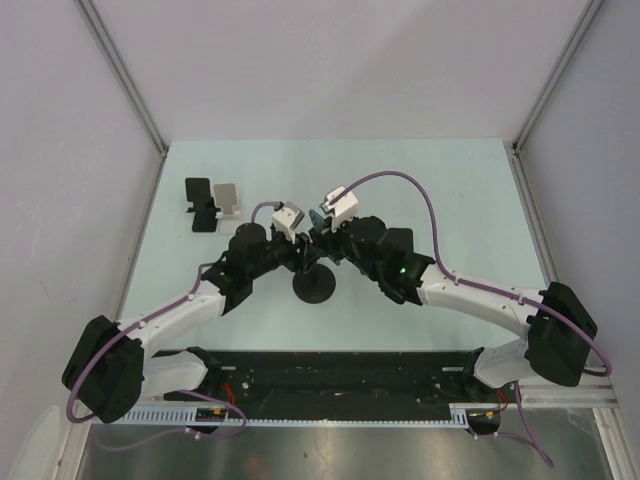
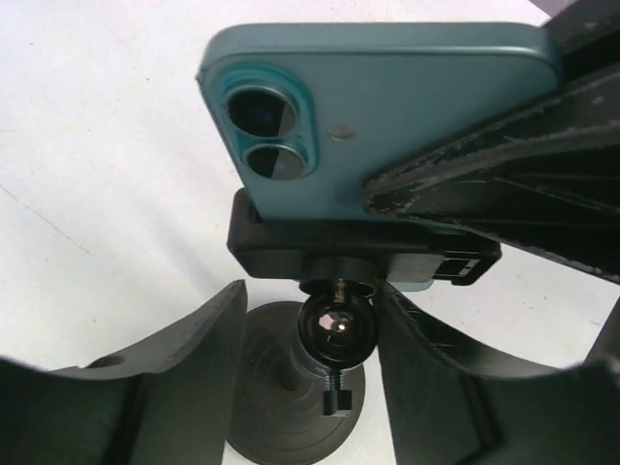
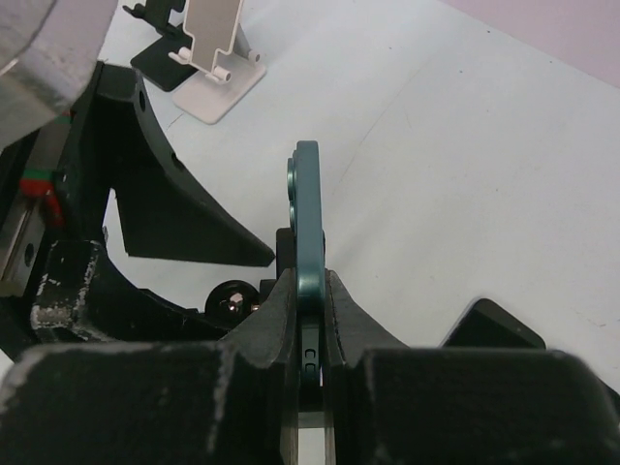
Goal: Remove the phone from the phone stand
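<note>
1. The phone stand [image 1: 314, 287] rests on the pale table [image 1: 450, 190] on a round black base, with a ball joint and a clamp above it.
2. The teal phone [image 2: 387, 107] sits edge-down in that stand's clamp, lying lengthways. Its two camera lenses are at the far end, on the face towards the left arm.
3. The right gripper [image 3: 310, 291] is closed on the phone beside the stand's clamp. One finger presses each flat face, and the phone's thin edge shows between them.
4. The left gripper [image 2: 310, 300] sits lower, under the clamp, with its jaws apart. One finger [image 2: 194, 358] stands on each side of the stand's ball joint. A gap shows on the side towards the lenses; whether the other finger touches the joint cannot be told.
5. A black spare stand [image 1: 201, 205] and a white spare stand [image 1: 228, 198] stand side by side, well apart from the phone stand, on its far left.
</note>
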`<state>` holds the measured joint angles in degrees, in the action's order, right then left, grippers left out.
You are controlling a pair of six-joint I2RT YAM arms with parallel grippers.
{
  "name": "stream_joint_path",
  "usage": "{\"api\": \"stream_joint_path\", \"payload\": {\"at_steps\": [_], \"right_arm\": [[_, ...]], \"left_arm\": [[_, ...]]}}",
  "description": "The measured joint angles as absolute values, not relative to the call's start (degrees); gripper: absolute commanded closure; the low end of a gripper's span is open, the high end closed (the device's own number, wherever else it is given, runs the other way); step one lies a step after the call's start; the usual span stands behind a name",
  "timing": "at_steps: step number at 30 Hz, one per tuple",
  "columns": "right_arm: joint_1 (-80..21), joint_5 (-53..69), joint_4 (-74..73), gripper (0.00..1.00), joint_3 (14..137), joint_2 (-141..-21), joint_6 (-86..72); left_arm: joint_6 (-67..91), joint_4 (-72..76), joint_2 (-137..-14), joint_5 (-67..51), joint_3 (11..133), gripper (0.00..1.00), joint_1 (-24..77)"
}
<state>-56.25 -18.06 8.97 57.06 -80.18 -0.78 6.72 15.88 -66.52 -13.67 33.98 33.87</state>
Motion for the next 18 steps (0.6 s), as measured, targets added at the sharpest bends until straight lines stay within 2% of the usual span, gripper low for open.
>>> {"api": "stream_joint_path", "payload": {"at_steps": [2, 3, 7, 9, 12, 18], "right_arm": [[-55.9, -17.6, 9.2, 0.99, 56.9, -80.1, -1.0], [-55.7, -17.4, 9.7, 0.93, 56.8, -80.1, -1.1], [-55.2, -17.1, 10.8, 0.77, 56.2, -80.2, -1.5], [-55.2, -16.6, 11.8, 0.71, 56.1, -80.4, -1.6], [-55.2, -16.4, 14.3, 0.68, 56.1, -80.8, -1.4], [-55.1, -16.4, 18.4, 0.68, 56.1, -83.5, -1.2]], "left_arm": [[7.7, 16.5, -66.8, -14.2, 34.0, 0.67, 34.0], [7.8, 16.8, -66.8, -14.5, 34.0, 0.79, 34.3], [7.2, 17.8, -66.8, -14.8, 33.6, 0.99, 34.8], [7.0, 18.1, -66.7, -14.5, 33.4, 1.00, 34.8], [6.9, 18.2, -66.6, -14.2, 33.3, 1.00, 34.9], [6.4, 18.1, -66.4, -13.8, 33.3, 1.00, 35.5]]}}
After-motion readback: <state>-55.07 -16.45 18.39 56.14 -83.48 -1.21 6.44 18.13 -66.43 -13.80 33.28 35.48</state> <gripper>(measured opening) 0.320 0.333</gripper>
